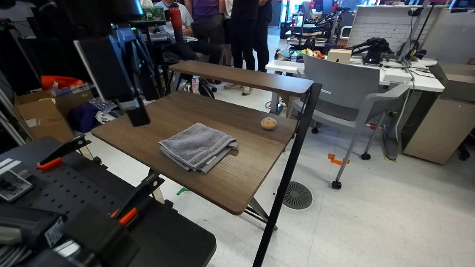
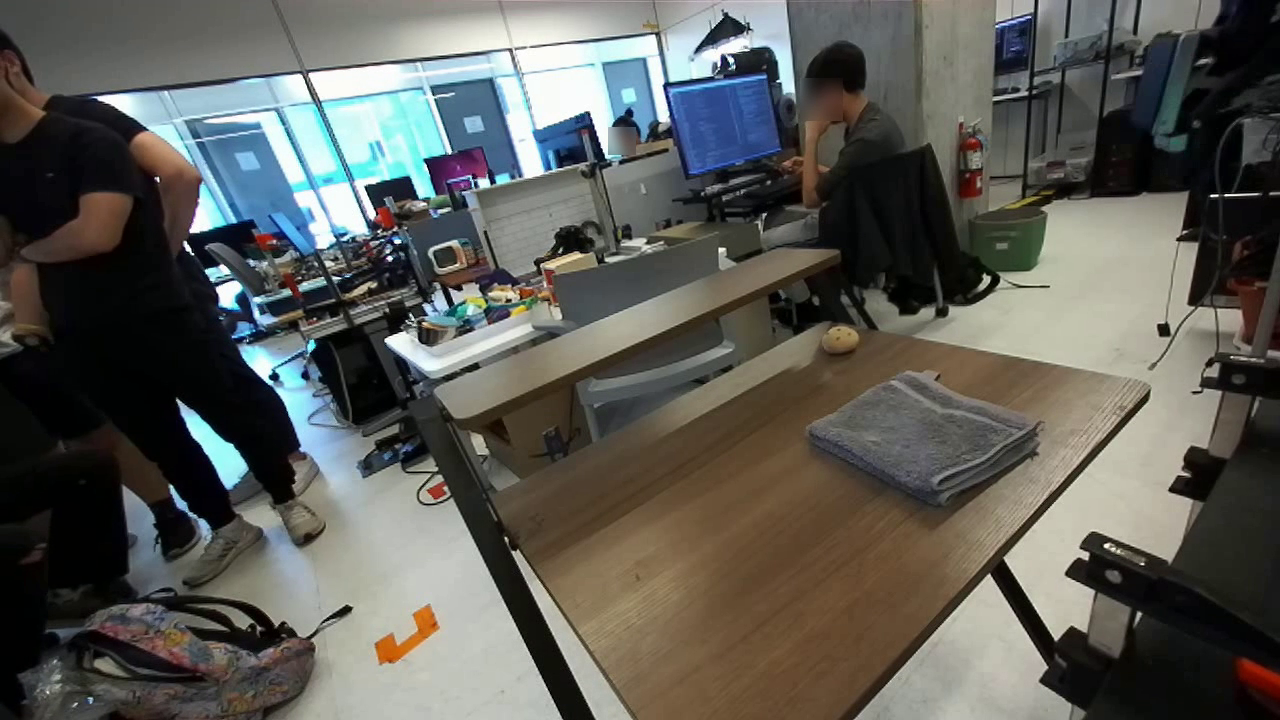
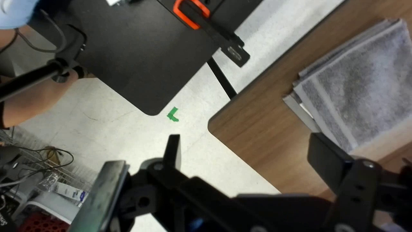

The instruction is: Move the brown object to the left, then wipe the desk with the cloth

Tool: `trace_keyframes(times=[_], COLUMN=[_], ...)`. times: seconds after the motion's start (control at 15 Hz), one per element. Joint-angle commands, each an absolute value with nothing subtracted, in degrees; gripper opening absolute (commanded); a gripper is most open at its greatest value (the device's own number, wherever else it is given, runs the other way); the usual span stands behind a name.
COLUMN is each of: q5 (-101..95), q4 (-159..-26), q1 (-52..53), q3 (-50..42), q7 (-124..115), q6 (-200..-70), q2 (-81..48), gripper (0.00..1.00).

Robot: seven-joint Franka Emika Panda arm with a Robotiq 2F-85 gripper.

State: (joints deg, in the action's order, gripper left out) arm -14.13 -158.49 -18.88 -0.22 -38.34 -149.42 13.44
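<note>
The brown object (image 1: 269, 123) (image 2: 840, 340), a small speckled ball, rests on the desk beneath the raised shelf's side; the wrist view does not include it. A grey folded cloth (image 1: 196, 144) (image 2: 925, 435) lies flat on the wooden desk (image 1: 237, 181) (image 2: 780, 560), apart from the ball. In the wrist view the cloth (image 3: 363, 83) sits at the right and a desk corner (image 3: 254, 135) shows between the fingers. My gripper (image 3: 246, 140) hangs above the desk's end, its jaws wide apart around nothing. An exterior view catches a fingertip (image 1: 138, 113) at upper left, well away from the ball.
A raised wooden shelf (image 1: 241, 76) runs along the desk's long side, carried by a black slanted post (image 1: 289, 174). A black platform (image 1: 174, 222) with clamps (image 1: 143, 193) stands close by the desk. Beyond the shelf is a grey chair (image 1: 345, 85).
</note>
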Motion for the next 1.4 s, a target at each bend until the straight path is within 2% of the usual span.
trace_keyframes(times=[0.0, 0.2, 0.33, 0.4, 0.8, 0.87, 1.13, 1.33], q5=[-9.4, -0.7, 0.6, -1.5, -1.6, -7.7, -10.8, -9.1], q4=[-157.1, -154.0, -150.6, -154.0, -150.8, -148.3, -134.3, -123.8], q1=[-17.5, -14.5, -13.2, -14.0, -12.4, -14.0, -12.1, -10.1], q3=[-2.1, -1.7, -1.0, -1.9, -2.0, -1.3, -2.0, -4.1], q7=[-41.6, -42.6, -42.3, -41.6, -42.8, -47.1, -53.4, -63.1], q6=[-159.8, -165.3, -160.5, -162.8, -162.2, -159.1, -146.9, -143.7], q2=[9.5, 6.8, 5.3, 7.6, 5.0, 3.8, -3.2, -10.1], gripper=[1.00, 1.00, 1.00, 1.00, 1.00, 1.00, 1.00, 1.00])
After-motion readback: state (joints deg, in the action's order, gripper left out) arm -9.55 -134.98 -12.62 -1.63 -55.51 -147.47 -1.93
